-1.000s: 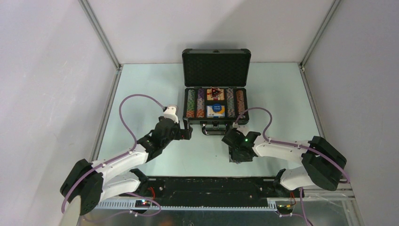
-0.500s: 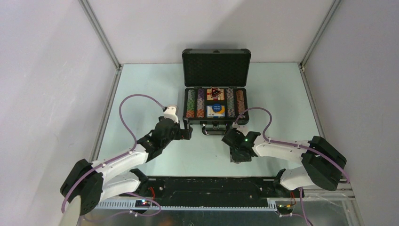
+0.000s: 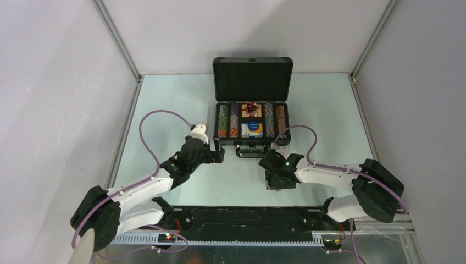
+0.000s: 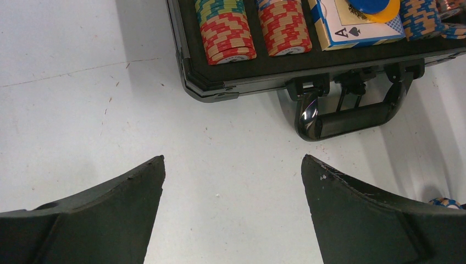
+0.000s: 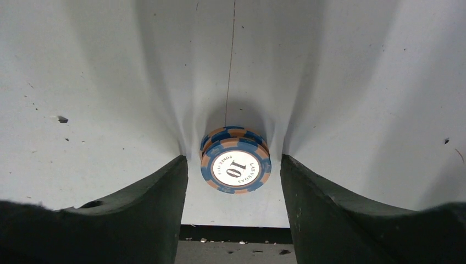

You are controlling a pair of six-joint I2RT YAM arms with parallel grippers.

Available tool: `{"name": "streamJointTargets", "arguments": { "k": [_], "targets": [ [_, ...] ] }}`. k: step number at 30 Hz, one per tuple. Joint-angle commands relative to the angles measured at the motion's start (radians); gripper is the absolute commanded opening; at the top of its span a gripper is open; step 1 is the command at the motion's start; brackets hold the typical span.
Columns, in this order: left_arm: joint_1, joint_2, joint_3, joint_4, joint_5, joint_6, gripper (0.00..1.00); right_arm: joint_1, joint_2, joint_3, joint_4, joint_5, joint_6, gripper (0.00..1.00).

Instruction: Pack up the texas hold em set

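The right gripper (image 5: 234, 158) straddles the last loose chips (image 5: 236, 168) near the tabletop's (image 3: 165, 99) near edge. Its fingers are unclenched with slim gaps either side, seemingly poised to pinch. The left gripper (image 4: 233, 170), spread and empty, hovers by the open case's (image 4: 242, 82) near-left corner.

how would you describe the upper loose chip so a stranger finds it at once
From the open briefcase at the far side, come toward the near edge past its handle to the right hand. Between its open fingers lies a blue-and-orange chip with a white centre marked 10. It lies on another chip on the bare table; the rest sit in the case.
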Motion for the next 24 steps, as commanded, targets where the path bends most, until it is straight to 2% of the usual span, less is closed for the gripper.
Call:
{"name": "streamJointTargets", "arguments": {
  "k": [1, 17, 21, 24],
  "targets": [
    [-0.008, -0.001, 0.037, 0.029, -0.015, 0.02, 0.98, -0.001, 0.029, -0.003, 0.001, 0.016, 0.006, 0.66],
    [-0.008, -0.001, 0.038, 0.029, -0.013, 0.02, 0.98, 0.001, 0.048, -0.003, 0.014, 0.018, 0.005, 0.47],
    [-0.008, -0.001, 0.037, 0.029, -0.013, 0.02, 0.98, -0.001, 0.047, -0.002, 0.018, 0.026, 0.001, 0.34],
    [-0.008, -0.001, 0.037, 0.029, -0.013, 0.02, 0.98, -0.005, 0.033, -0.001, 0.017, 0.036, -0.005, 0.18]
  ]
}}
